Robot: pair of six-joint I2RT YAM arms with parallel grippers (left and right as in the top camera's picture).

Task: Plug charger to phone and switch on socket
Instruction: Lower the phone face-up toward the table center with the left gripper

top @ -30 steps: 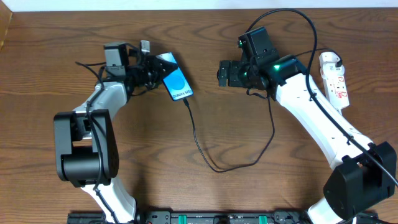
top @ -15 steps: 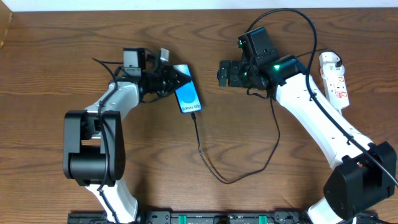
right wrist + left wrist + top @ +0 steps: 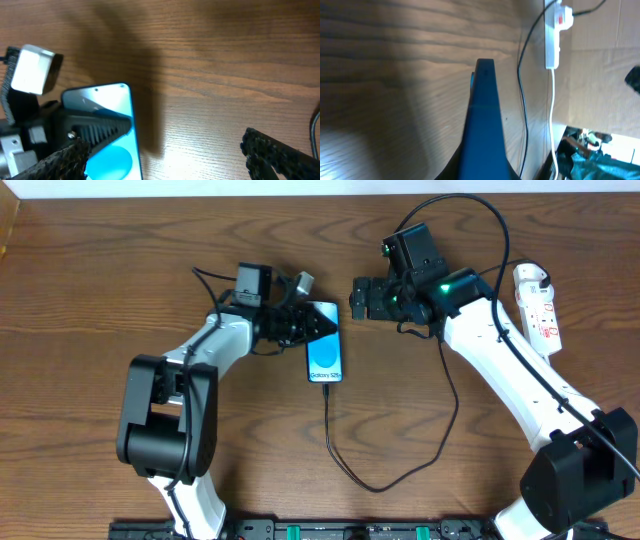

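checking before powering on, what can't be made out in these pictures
Socket switch position: too small overhead, blurred in the left wrist view.
Charger adapter end: overhead, the cable vanishes under the right arm.
Plug seating in the phone: too small overhead; the right wrist view's bottom edge cuts off the phone's lower end.

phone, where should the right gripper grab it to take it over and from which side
Probably the phone's free long edge, lower half, coming from the right arm's side. The left gripper clamps face and back from the opposite edge, and the charger is plugged into the bottom end, so only that edge looks clear.
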